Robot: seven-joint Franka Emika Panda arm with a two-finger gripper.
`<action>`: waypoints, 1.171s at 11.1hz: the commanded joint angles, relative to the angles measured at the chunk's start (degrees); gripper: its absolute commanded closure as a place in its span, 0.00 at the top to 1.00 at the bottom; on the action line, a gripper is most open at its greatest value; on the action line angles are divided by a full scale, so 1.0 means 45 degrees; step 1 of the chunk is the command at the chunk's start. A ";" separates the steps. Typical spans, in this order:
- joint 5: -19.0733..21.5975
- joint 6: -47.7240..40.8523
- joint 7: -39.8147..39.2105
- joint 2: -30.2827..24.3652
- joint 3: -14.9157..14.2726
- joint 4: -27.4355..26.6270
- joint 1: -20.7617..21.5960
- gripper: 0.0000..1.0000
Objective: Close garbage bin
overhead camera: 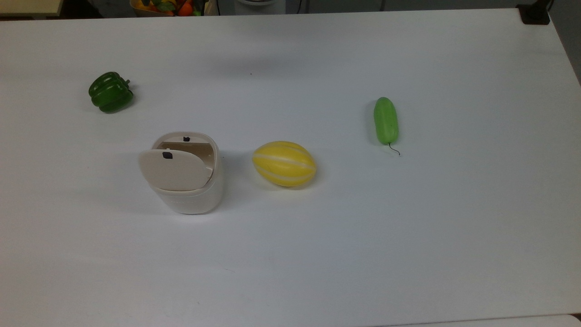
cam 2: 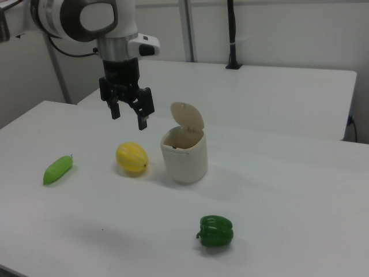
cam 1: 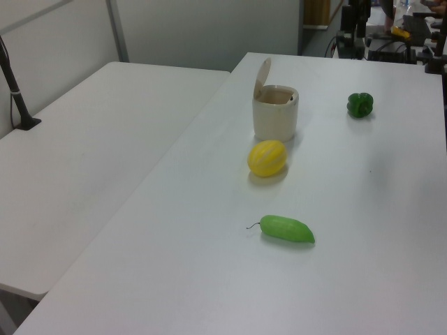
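Observation:
The garbage bin (overhead camera: 190,190) is a small cream-white tub with its hinged beige lid (overhead camera: 172,169) standing raised, so the inside shows. It also appears in the left view as the bin (cam 1: 275,115) and in the right view as the bin (cam 2: 184,157), lid (cam 2: 187,117) upright. In the right view my gripper (cam 2: 129,117) hangs in the air, open and holding nothing, above the yellow melon (cam 2: 132,158) and to the right view's left of the bin.
A yellow melon (overhead camera: 284,163) lies beside the bin, a light green cucumber (overhead camera: 386,120) farther off, and a green bell pepper (overhead camera: 110,92) on the other side. A second white table (cam 1: 91,146) adjoins this one.

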 commanded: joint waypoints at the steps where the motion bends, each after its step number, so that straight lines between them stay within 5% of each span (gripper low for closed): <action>1: 0.0074 -0.0337 -0.0248 -0.0344 -0.0090 -0.0226 -0.0003 1.00; 9: 0.0230 -0.0317 -0.0345 -0.0344 -0.0090 -0.0207 -0.0023 0.95; 13: 0.0812 -0.0278 -0.0892 -0.0344 -0.0246 -0.0207 -0.0082 0.22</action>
